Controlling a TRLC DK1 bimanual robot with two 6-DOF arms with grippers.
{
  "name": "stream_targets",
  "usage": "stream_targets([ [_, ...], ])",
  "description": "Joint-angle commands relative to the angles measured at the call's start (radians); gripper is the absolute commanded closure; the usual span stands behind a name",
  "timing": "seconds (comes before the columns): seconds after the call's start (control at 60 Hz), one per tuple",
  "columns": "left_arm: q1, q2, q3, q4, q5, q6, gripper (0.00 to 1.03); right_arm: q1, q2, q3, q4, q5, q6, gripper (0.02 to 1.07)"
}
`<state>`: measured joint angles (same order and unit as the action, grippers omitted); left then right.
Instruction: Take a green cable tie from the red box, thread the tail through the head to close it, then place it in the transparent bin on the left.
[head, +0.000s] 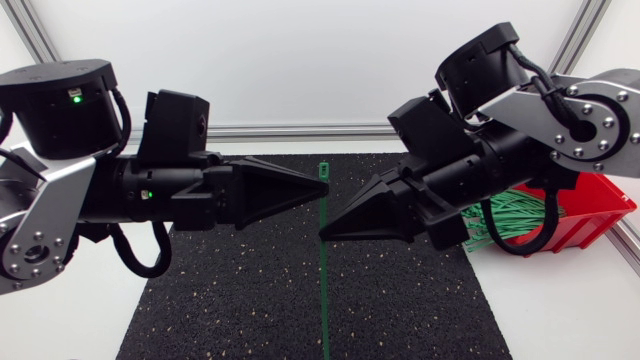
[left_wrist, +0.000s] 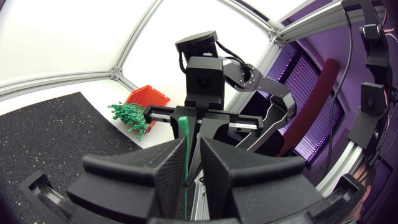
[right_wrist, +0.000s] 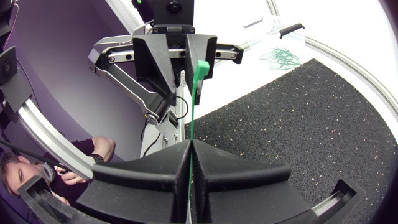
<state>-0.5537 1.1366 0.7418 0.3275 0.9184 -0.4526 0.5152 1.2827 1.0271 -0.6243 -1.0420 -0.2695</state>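
Two arms: the left arm (head: 150, 190) and right arm (head: 480, 170) enter from opposite sides. The left gripper (head: 326, 186) and right gripper (head: 322, 236) face each other tip to tip, close but apart, above the middle of the black mat (head: 250, 310).
Cable tie: one green cable tie (head: 323, 280) runs as a straight strip past both tips. Its head (right_wrist: 200, 70) is at the end by the left gripper, and its tail carries on past the right gripper and out of the head view.
Right gripper: jaws clenched on the green cable tie part-way along. In the right wrist view the strip comes out of the seam where they meet.
Left gripper: jaws parted by a narrow slot. In the left wrist view the tie lies in that slot against one finger (left_wrist: 168, 168), with a dark gap on its other side.
Red box (head: 600, 215): on the white surface (head: 560, 310) beside the mat, under the right arm and partly hidden by it.
Spare ties (head: 510, 215): a green bundle spilling over the box's side toward the mat.
Transparent bin (right_wrist: 298, 42): faint on the surface beyond the mat, past the left gripper. It holds looped ties (right_wrist: 278, 58).
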Motion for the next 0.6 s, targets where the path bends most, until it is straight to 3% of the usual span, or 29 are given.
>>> stream_targets([
  [0.0,-0.011,0.018,0.011,0.015,0.0,-0.015,0.89,0.003,-0.014,-0.016,0.005,0.007,0.015,1.01],
  [0.583,-0.006,0.022,0.016,0.024,-0.018,-0.017,0.99,0.006,-0.013,-0.019,0.009,0.011,0.015,1.01],
])
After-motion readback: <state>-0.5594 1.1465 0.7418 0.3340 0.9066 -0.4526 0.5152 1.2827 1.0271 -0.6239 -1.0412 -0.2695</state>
